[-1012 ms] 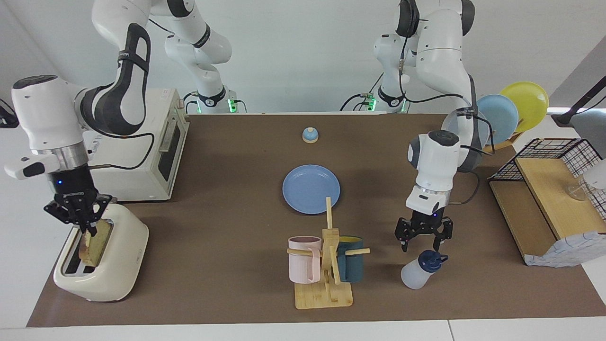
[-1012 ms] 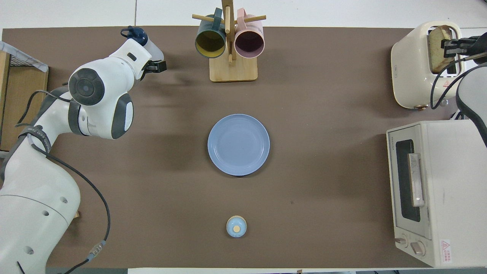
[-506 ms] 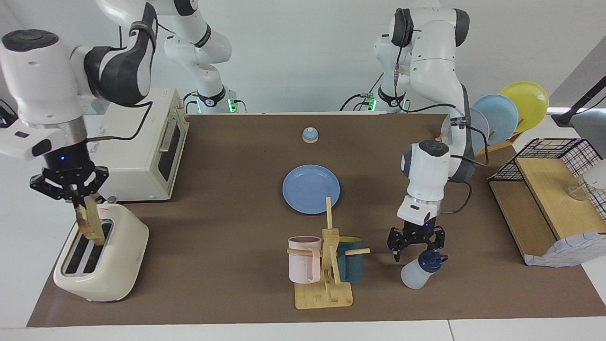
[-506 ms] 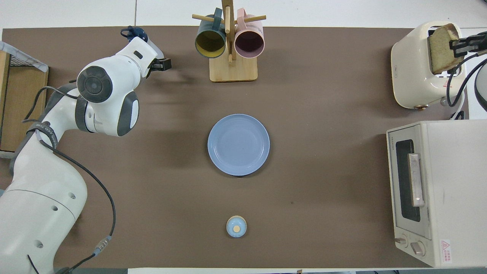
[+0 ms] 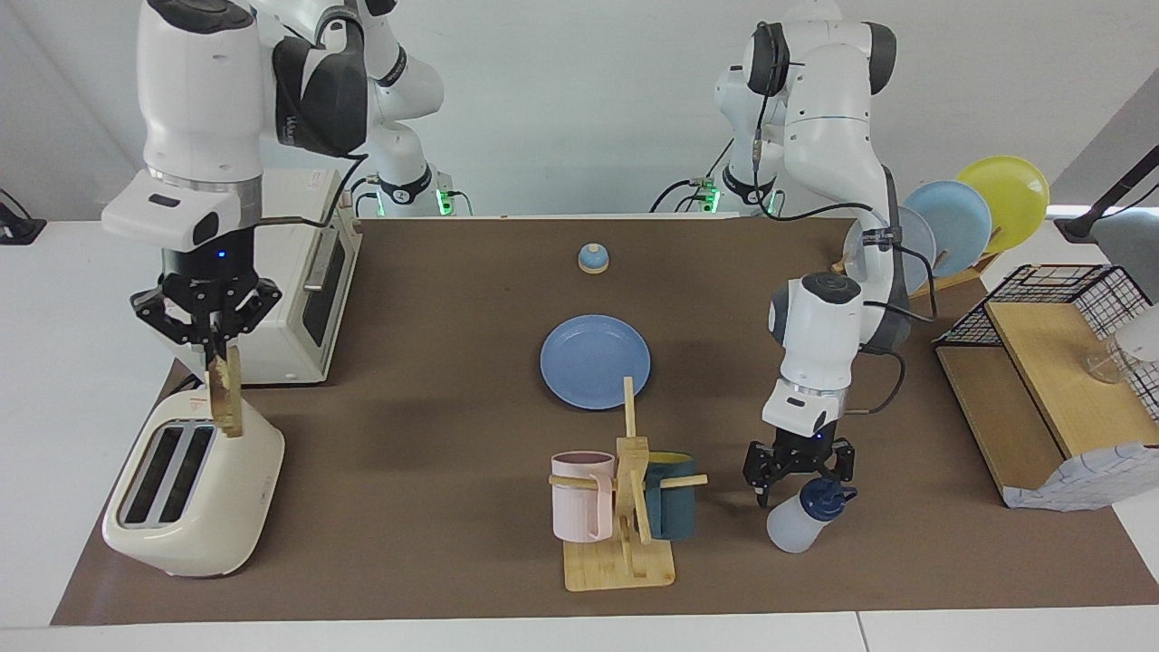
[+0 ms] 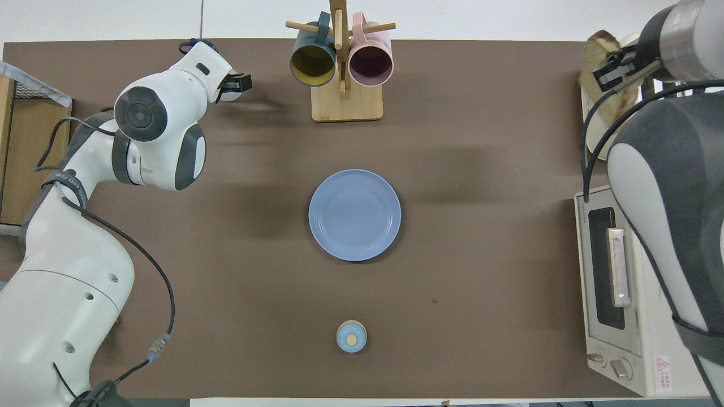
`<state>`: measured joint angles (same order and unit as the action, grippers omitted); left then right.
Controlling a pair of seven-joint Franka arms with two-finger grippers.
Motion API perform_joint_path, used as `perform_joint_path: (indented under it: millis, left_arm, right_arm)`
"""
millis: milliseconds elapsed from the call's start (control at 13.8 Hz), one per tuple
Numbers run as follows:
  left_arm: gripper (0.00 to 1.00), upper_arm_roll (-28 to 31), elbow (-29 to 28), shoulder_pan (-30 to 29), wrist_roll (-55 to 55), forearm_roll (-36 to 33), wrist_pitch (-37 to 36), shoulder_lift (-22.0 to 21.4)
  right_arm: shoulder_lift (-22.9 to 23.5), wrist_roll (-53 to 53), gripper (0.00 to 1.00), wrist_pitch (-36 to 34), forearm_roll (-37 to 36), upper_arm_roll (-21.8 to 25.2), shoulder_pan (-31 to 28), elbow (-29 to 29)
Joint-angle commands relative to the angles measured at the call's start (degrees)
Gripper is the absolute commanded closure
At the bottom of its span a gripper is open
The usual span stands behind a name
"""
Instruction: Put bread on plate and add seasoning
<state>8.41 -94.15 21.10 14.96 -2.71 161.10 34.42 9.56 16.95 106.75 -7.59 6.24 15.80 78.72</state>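
The bread [image 5: 226,397], a tan slice with a brown crust, hangs on edge clear of the toaster [image 5: 190,493], with my right gripper [image 5: 217,358] shut on its top edge. From overhead the bread [image 6: 598,46] shows over the toaster's end, the right gripper [image 6: 613,65] on it. The blue plate [image 5: 595,361] [image 6: 354,215] lies bare at mid-table. The seasoning [image 5: 801,518], a whitish bottle with a navy cap, stands near the mug rack. My left gripper [image 5: 800,477] is open just over its cap, a finger at each side. Overhead, the left wrist covers most of the bottle.
A white toaster oven [image 5: 303,281] stands beside the toaster, nearer the robots. A wooden mug rack [image 5: 625,507] with two mugs is beside the bottle. A small blue bell [image 5: 592,259] sits near the robots. Upright plates in a rack [image 5: 960,217] and a wooden shelf [image 5: 1041,389] fill the left arm's end.
My right gripper has lifted the bread out of the toaster slot and carried it up and toward mid-table. The left gripper has shifted slightly over the bottle's cap.
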Motion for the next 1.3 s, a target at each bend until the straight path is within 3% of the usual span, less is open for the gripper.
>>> perform_joint_path:
  millis: [0,289,434,578,795,1012,1228]
  left_arm:
    - [0.0,0.38,2.3,-0.1,1.3,-0.8,-0.44,1.53]
    - [0.0,0.29,3.53,-0.8,1.3,-0.45,-0.26,2.58]
    - [0.0,0.29,3.53,-0.89,1.3,-0.37,0.61,2.67]
    - [0.0,0.29,3.62,-0.97,1.39,-0.19,0.71,2.93]
    - [0.0,0.29,4.67,-0.98,2.44,-0.19,0.88,3.19]
    - [0.0,0.29,5.29,-1.5,2.71,-0.19,0.88,3.63]
    - [0.0,0.29,5.29,-1.41,3.24,-0.28,1.14,3.81]
  right_arm:
    - [-2.88,-10.23,1.0,-4.6,8.09,-0.44,3.61,1.52]
    - [-8.23,-26.41,1.0,-6.2,15.85,-0.53,9.4,11.53]
    - [-9.21,-32.04,1.0,-2.8,20.47,-0.88,11.7,14.17]
    - [-12.45,-37.84,1.0,7.97,27.0,-0.97,12.67,23.44]
    - [-14.75,-42.33,1.0,23.73,27.54,-1.5,16.53,35.34]
    - [-11.25,-46.3,1.0,38.85,28.78,-1.5,22.51,40.54]
    - [-6.77,-46.22,1.0,47.04,28.78,-1.5,25.33,41.95]
